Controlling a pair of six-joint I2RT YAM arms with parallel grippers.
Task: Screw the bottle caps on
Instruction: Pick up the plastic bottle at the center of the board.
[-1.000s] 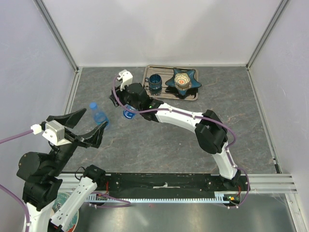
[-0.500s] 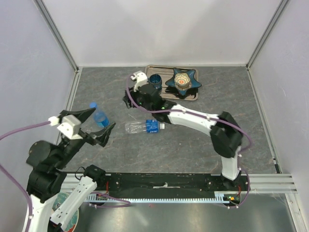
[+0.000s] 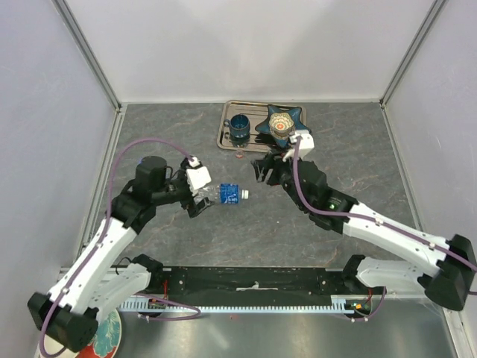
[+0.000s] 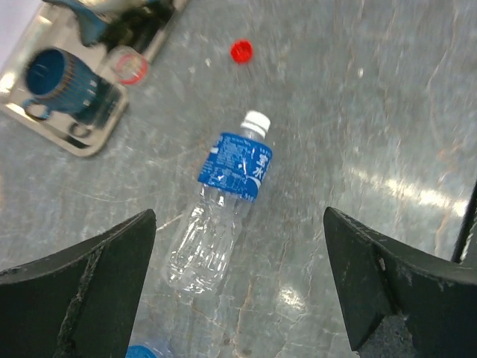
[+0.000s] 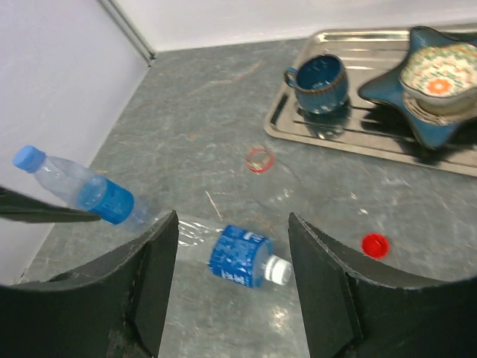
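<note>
A clear bottle (image 3: 226, 194) with a blue label and a white cap (image 4: 257, 119) lies on its side on the grey table. My left gripper (image 3: 200, 199) hovers open over its base end; the bottle (image 4: 223, 205) lies between and beyond the fingers. My right gripper (image 3: 265, 168) is open and empty, above and right of the bottle (image 5: 242, 257). A second bottle (image 5: 82, 192) with a blue cap (image 5: 28, 157) stands at the left, by the left fingers. A loose red cap (image 5: 375, 245) lies on the table and also shows in the left wrist view (image 4: 241, 51).
A metal tray (image 3: 225, 125) at the back holds a dark blue cup (image 3: 240, 128) and a star-shaped bowl (image 3: 282, 123). A small clear ring with a red rim (image 5: 258, 159) lies in front of the tray. White walls close in the table.
The labelled bottle left my right gripper and now lies on the table. My right arm pulled back to the right. My left arm swung in from the left to over the bottle.
</note>
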